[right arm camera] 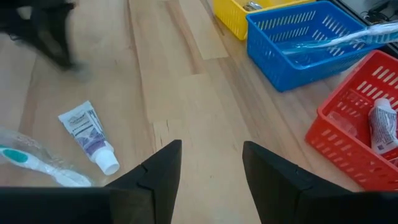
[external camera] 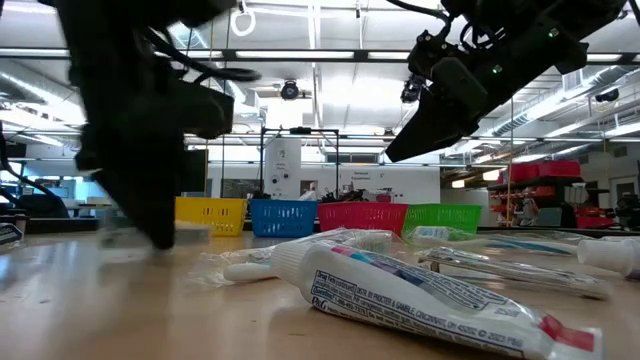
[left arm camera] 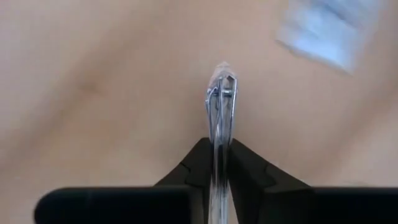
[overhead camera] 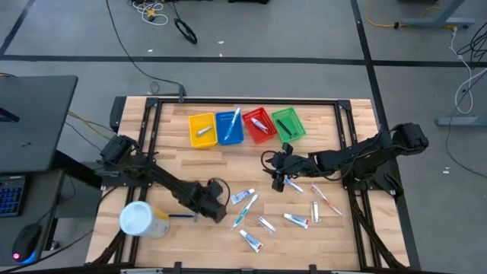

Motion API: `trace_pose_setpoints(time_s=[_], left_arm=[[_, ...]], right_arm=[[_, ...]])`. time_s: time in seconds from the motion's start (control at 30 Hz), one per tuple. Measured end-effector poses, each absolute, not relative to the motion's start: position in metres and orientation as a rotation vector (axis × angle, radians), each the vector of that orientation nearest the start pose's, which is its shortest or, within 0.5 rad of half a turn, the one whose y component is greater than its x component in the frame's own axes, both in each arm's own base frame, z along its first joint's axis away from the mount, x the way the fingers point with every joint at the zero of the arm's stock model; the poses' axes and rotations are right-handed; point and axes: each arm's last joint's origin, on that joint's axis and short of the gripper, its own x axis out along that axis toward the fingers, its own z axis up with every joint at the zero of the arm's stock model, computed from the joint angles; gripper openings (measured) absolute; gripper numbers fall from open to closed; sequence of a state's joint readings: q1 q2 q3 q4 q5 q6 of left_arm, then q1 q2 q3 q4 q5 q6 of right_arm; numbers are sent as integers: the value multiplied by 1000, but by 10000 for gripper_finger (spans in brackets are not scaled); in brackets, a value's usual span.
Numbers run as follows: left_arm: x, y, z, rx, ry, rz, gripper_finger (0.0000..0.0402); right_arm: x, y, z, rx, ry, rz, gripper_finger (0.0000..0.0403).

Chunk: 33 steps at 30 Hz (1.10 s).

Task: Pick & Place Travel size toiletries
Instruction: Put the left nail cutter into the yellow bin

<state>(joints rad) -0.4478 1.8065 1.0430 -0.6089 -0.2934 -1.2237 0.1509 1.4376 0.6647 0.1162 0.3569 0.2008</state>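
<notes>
Wrapped nail clipper (left arm camera: 220, 106): thin, light, probably slippery in its clear sleeve, best pinched mid-length, now clamped edge-on in the left tool (overhead camera: 215, 207) low over the worktop (overhead camera: 175, 167) beside the scattered toiletries (overhead camera: 262, 221); right tool (right arm camera: 208, 163) empty, fingers apart.
</notes>
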Motion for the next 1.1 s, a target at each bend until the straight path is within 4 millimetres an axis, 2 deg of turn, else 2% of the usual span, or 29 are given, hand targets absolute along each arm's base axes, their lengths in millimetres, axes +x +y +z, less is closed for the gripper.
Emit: trace_pose_setpoints(time_s=[0.13,0.23,0.4,0.57,0.73,0.87,0.97,1.1], left_arm=[[289,-118,162,-524,1103,752,46],[284,-101,181,-480,1098,838,52],[280,-50,213,-451,1018,953,44],[278,8,233,-355,978,1006,42],[278,64,231,-313,1050,1009,43],[280,97,221,-316,1087,990,42],[281,111,209,-341,1141,919,43],[285,119,190,-356,1226,885,42]], right_arm=[[276,32,179,28,613,-261,182],[276,32,179,29,613,-260,182],[276,32,179,29,614,-260,182],[276,32,179,28,617,-259,182],[275,33,178,62,625,-229,182],[275,33,178,85,628,-231,182],[275,33,178,90,629,-234,182],[274,34,177,92,638,-233,182]])
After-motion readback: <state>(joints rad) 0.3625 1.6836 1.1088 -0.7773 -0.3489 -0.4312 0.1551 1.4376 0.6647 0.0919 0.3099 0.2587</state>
